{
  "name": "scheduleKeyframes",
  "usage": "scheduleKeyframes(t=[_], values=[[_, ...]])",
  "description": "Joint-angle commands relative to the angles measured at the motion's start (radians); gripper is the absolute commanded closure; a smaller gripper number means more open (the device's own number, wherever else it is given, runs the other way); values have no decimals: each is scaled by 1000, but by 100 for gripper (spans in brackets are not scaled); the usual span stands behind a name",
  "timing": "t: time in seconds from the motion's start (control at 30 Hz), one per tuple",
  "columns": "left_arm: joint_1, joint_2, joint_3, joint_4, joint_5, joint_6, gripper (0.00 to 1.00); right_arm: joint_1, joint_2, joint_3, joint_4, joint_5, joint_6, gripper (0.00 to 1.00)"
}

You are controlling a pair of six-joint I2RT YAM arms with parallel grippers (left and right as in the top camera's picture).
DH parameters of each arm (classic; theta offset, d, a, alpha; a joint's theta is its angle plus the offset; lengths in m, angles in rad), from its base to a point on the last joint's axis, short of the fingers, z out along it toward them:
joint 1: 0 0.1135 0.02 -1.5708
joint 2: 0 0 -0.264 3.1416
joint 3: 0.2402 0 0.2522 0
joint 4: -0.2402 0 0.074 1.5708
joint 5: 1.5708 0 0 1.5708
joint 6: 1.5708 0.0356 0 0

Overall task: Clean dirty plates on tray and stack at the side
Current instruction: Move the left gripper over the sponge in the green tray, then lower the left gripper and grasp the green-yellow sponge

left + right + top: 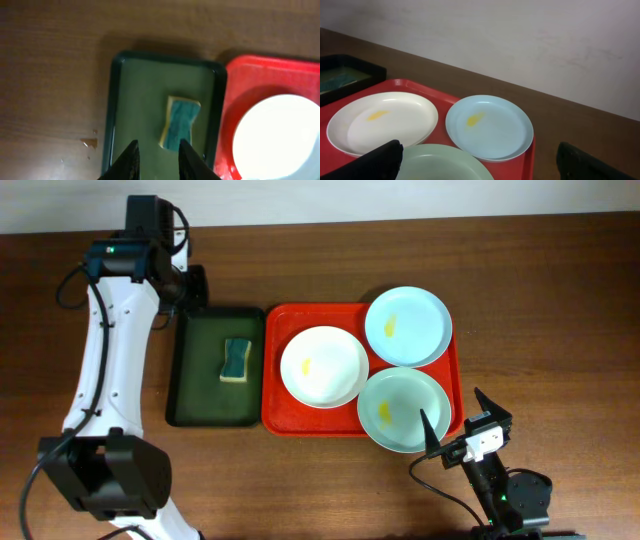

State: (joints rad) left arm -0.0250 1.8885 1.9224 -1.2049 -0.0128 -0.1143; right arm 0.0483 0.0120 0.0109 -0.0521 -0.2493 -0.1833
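Observation:
The red tray (280, 418) holds three plates, each with a yellow smear: a white plate (324, 366), a pale blue plate (408, 327) and a mint plate (404, 409). They also show in the right wrist view: white plate (382, 122), pale blue plate (490, 126), mint plate (445, 162). My right gripper (452, 420) is open and empty at the tray's near right corner, its fingers (480, 160) straddling the mint plate's edge. My left gripper (157, 155) is open and empty, high above the green tray, pointing at the sponge.
A dark green tray (192, 390) lies left of the red tray, with a teal and yellow sponge (236, 361) on it, also in the left wrist view (180, 122). Small stains (90, 143) mark the wooden table. A pale wall (520, 40) stands beyond.

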Motion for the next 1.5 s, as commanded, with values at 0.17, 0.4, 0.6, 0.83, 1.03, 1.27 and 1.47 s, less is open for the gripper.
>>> scheduleKeyframes(t=[0.17,0.4,0.6,0.83,1.03,1.27,1.47], values=[[3,59,6,21,-9,27,79,-5,-6,-5,-5,-2,7,2],[-21,179,0,-12,106,121,77,-5,-6,-5,-5,-2,7,2],[-34,241,-24,-73,171,154,74,-5,-6,-5,-5,-2,7,2],[-74,243,-156,21,171,153,71,-5,-6,-5,-5,-2,7,2],[-93,243,-247,123,118,144,70,-5,-6,-5,-5,-2,7,2],[-93,243,-271,142,39,100,67,-5,-6,-5,-5,-2,7,2],[-93,243,-384,249,39,100,67,-5,-6,-5,-5,-2,7,2]])
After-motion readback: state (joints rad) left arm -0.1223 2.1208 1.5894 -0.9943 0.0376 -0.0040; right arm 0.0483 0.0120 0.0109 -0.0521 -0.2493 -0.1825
